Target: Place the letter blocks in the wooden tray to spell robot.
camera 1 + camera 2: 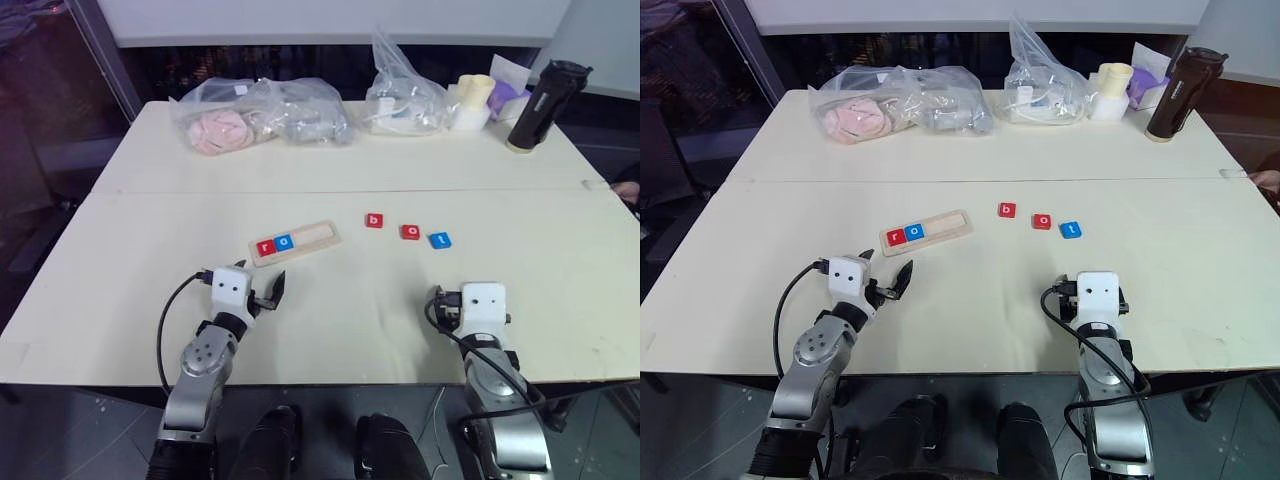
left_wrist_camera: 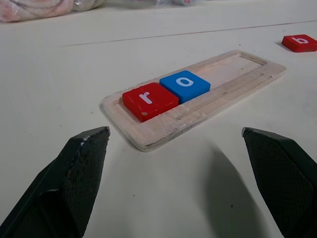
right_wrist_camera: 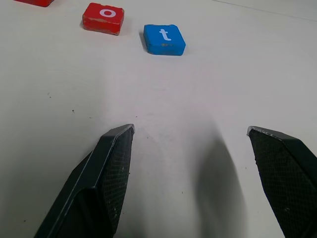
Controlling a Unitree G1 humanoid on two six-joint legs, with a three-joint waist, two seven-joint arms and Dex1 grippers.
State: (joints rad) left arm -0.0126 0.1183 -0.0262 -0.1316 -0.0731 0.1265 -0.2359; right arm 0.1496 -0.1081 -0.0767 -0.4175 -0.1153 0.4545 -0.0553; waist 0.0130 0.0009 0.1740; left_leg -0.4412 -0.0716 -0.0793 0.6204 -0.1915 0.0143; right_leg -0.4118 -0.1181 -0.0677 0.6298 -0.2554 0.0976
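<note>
The wooden tray [image 1: 318, 235] lies slanted near the table's middle, left of centre. A red r block [image 2: 149, 100] and a blue o block [image 2: 185, 85] sit side by side in its left end; the rest of its groove is bare. To its right, three letter blocks lie loose in a row on the table: red b [image 1: 374, 220], red o [image 1: 411, 232], blue t [image 1: 441, 240]. My left gripper [image 2: 173, 131] is open just short of the tray's near edge, holding nothing. My right gripper [image 3: 190, 129] is open over bare table, nearer me than the t [image 3: 164, 39] and o [image 3: 103, 17].
Clear plastic bags [image 1: 262, 114] [image 1: 405, 96] line the far edge, with pale cups [image 1: 472, 100] and a black bottle [image 1: 545, 104] at the far right. A person's hand [image 1: 630, 190] shows at the right edge. A seam [image 1: 350, 191] crosses the table.
</note>
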